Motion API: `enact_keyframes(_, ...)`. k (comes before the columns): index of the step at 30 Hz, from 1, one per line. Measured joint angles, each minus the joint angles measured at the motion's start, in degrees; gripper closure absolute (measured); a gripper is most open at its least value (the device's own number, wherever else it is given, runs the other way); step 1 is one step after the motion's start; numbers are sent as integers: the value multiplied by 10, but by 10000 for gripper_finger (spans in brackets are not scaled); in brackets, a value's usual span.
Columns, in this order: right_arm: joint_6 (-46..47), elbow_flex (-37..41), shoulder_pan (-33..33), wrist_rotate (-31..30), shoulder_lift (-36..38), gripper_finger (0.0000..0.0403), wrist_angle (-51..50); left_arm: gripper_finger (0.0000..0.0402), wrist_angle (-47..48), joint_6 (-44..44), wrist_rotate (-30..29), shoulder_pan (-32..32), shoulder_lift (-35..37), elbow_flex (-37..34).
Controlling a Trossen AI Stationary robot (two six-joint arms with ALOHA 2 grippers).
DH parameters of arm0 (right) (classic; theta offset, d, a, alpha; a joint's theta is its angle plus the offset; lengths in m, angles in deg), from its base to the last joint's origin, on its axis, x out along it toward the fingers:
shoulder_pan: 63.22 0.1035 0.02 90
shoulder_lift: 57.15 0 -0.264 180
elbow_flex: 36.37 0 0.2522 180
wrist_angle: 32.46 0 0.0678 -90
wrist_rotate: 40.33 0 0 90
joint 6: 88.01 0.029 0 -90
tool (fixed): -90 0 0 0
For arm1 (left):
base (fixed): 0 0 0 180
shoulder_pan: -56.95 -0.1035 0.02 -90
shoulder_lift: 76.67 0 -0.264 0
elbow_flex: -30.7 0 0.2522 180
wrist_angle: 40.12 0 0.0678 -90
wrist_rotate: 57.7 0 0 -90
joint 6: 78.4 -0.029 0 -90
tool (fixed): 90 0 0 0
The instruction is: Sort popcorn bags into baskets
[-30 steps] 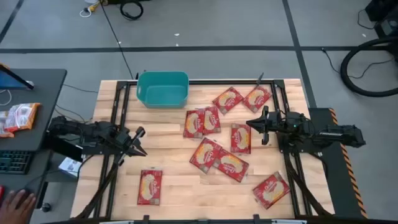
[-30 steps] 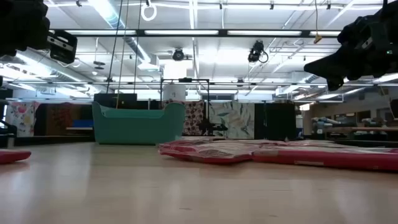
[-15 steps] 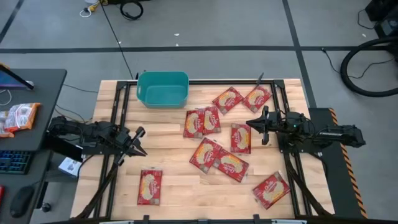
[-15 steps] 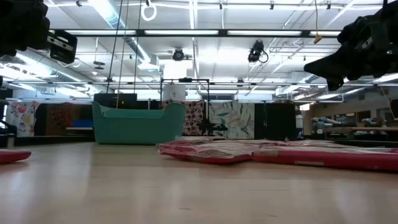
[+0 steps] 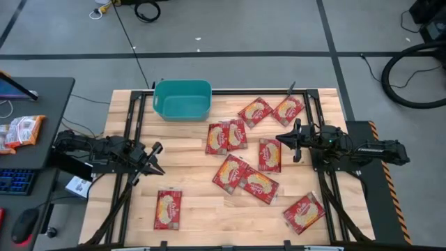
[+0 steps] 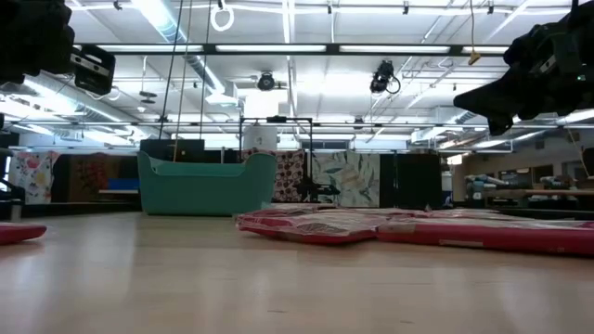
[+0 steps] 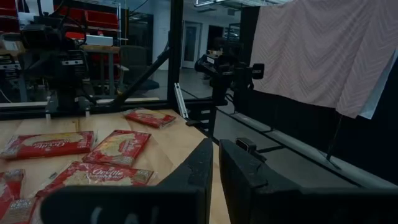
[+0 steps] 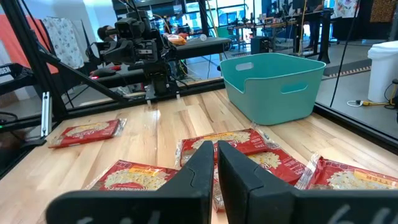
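Several red popcorn bags lie flat on the wooden table. In the high view a pair (image 5: pixel 225 136) lies mid-table and two more (image 5: pixel 272 110) near the far edge. One (image 5: pixel 270 155) lies just in front of my right gripper, an overlapping pair (image 5: pixel 244 178) is nearer, one (image 5: pixel 303 213) sits at the near right and one (image 5: pixel 167 209) alone at the near left. The teal basket (image 5: pixel 182 99) (image 8: pixel 273 84) stands at the far left. My left gripper (image 5: pixel 157 159) (image 7: pixel 214 155) hovers shut at the table's left. My right gripper (image 5: pixel 280 139) (image 8: pixel 215 155) hovers shut at the right.
A dark desk (image 5: pixel 42 104) left of the table carries paler orange-and-white packets (image 5: pixel 21 131), a keyboard and a mouse. Black frame rails (image 5: pixel 132 104) run along the table's left and right sides. Bare wood (image 5: pixel 223 216) lies between the near bags.
Both arms have kept still and no bag has moved. A person's hand at the desk's near corner, left of the table, has drawn away out of view.
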Motion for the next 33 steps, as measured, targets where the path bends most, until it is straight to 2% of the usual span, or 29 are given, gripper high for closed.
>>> enact_keyframes(17, 0, 0, 0, 0, 0, 376, 0, 367, -9, -18, -5, 0, 0, 0)
enact_keyframes(19, 0, 0, 0, 0, 0, 376, 0, 367, -57, -44, -30, 0, 0, 0)
enact_keyframes(26, 0, 0, 0, 0, 0, 376, 3, 367, -254, 30, -46, 0, 0, 0)
enact_keyframes(33, 20, 0, 1, 0, 0, 376, 62, 367, -287, 64, -40, 0, 0, 0)
